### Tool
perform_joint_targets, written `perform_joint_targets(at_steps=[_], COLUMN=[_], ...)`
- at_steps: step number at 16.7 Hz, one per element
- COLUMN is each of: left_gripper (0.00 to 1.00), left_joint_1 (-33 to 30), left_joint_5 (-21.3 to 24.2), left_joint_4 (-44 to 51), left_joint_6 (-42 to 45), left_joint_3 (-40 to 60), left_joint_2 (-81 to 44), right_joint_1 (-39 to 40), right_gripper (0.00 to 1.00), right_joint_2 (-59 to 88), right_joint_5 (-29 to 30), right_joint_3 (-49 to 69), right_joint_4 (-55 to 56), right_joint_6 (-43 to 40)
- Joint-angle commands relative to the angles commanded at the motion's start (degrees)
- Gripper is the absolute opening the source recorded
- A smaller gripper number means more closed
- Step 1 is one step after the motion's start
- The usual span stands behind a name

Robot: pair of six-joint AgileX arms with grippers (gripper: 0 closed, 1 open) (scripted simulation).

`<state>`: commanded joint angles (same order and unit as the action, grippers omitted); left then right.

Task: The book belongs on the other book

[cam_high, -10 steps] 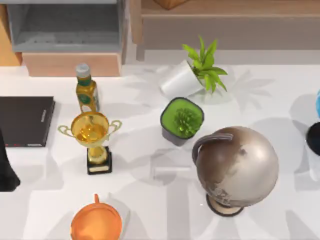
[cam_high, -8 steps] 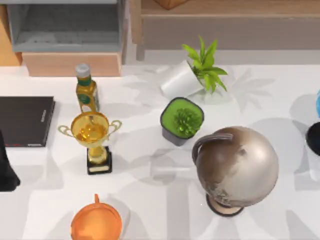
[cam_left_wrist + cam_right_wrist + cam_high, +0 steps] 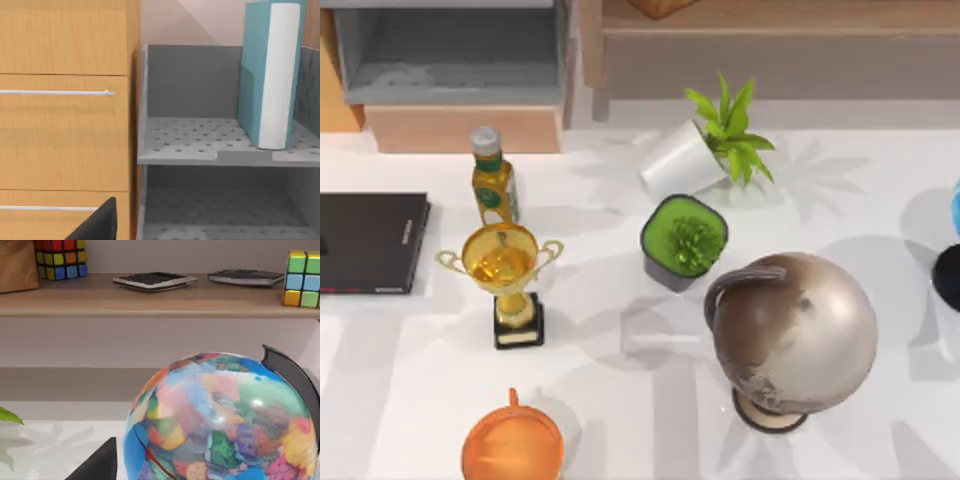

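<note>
Up on the grey perforated metal shelf unit (image 3: 200,145) stands the thick light blue-teal hardback book (image 3: 267,75), upright on the upper shelf near the right-hand wall, white page edges facing out. Beside the unit runs a wooden drawer cabinet (image 3: 65,125) with slim silver handles. Down on the white table (image 3: 650,420), the thin flat black book (image 3: 370,242) lies at the left edge, pale lettering along its right side, nothing on top of it. Just right of it stand a small oil bottle with a grey cap (image 3: 492,178) and a gold trophy cup (image 3: 502,265). A dark square pot (image 3: 682,240) holds a green succulent; a tipped white pot (image 3: 677,160) holds a leafy plant. A bronze globe (image 3: 792,325) sits near front right, an orange jug (image 3: 512,445) at front left. The right wrist view faces a colourful globe (image 3: 220,420). How either gripper's fingers stand, I cannot tell
</note>
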<state>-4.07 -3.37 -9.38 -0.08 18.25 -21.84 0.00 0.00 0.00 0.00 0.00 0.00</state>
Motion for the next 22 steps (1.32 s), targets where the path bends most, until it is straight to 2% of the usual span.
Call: perform_joint_targets(at_steps=[9, 12, 17, 22], left_gripper=[1.0, 1.0, 1.0, 1.0], left_joint_1=[-7.81, -9.82, -11.78, -11.98], left_joint_5=[-6.47, -8.38, -10.29, -10.47], left_joint_4=[-17.27, -22.1, -27.04, -27.53], left_joint_6=[-0.12, -0.1, -0.01, 0.0], left_joint_3=[34.96, 44.57, 54.16, 55.11], left_joint_2=[-58.2, -73.6, -87.22, -88.43], right_joint_1=[0.0, 0.0, 0.0, 0.0], right_gripper=[1.0, 1.0, 1.0, 1.0], right_joint_2=[0.0, 0.0, 0.0, 0.0], right_joint_5=[0.0, 0.0, 0.0, 0.0], right_joint_3=[0.0, 0.0, 0.0, 0.0], right_joint_4=[0.0, 0.0, 0.0, 0.0], right_joint_6=[0.0, 0.0, 0.0, 0.0])
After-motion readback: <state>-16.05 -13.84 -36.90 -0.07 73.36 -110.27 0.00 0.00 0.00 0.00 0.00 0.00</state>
